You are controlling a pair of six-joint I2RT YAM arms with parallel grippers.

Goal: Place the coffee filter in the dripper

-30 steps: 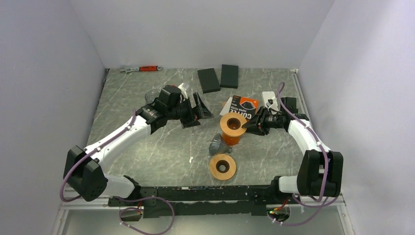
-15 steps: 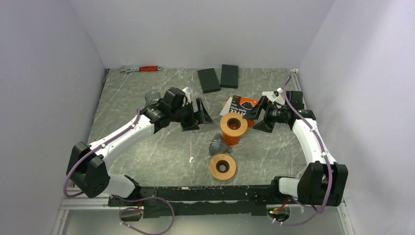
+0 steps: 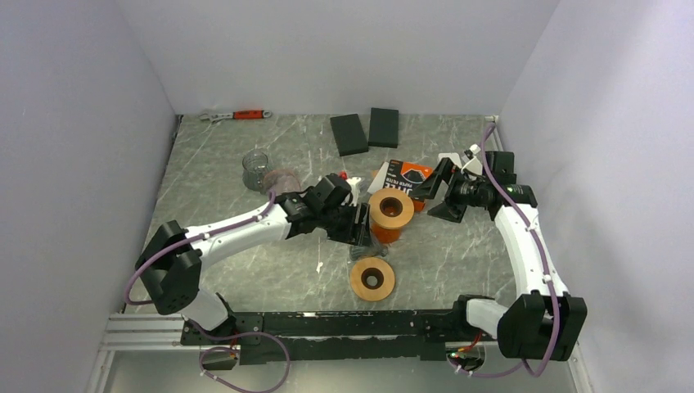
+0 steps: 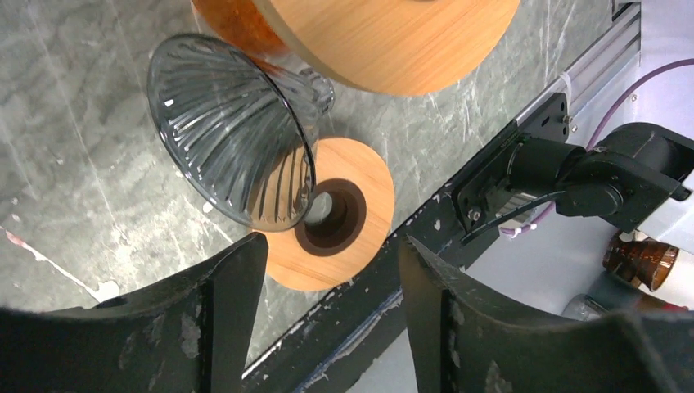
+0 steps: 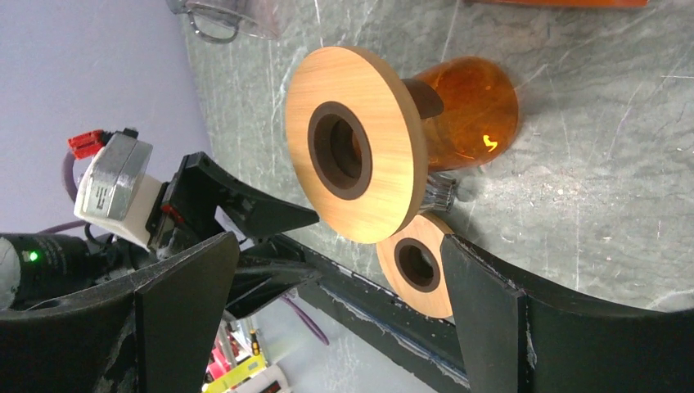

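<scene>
The left pincer (image 3: 358,227) sat low over the middle of the grey marbled bench (image 3: 270,282), its dark jaws partly spread and gripping nothing. In its wrist view the two fingers (image 4: 205,327) rose from the bottom edge. Just beyond their tips a clear ribbed glass dripper (image 4: 233,139) lay on its side. Its wide mouth was turned toward the lower left of the frame, and its narrow end was just beside an amber carafe (image 4: 393,41) topped with a broad wooden collar. A loose wooden ring (image 4: 360,188) with a dark central hole lay flat beside the dripper, partly seen through the glass and near the black rail (image 4: 491,188) at the bench's front edge.

The right pincer (image 3: 435,195) hovered at centre right of the overhead view, jaws spread wide and empty, pointing at the upright carafe.

An orange-and-black pack of coffee paper filters (image 3: 407,174) lay flat on the bench in the upper middle of the overhead view, just behind the carafe and apart from the dripper. Whether any single filter lay loose could not be told.

Two dark blocks (image 3: 366,131) and a red-handled wrench (image 3: 237,115) lay along the top edge of the bench.
</scene>
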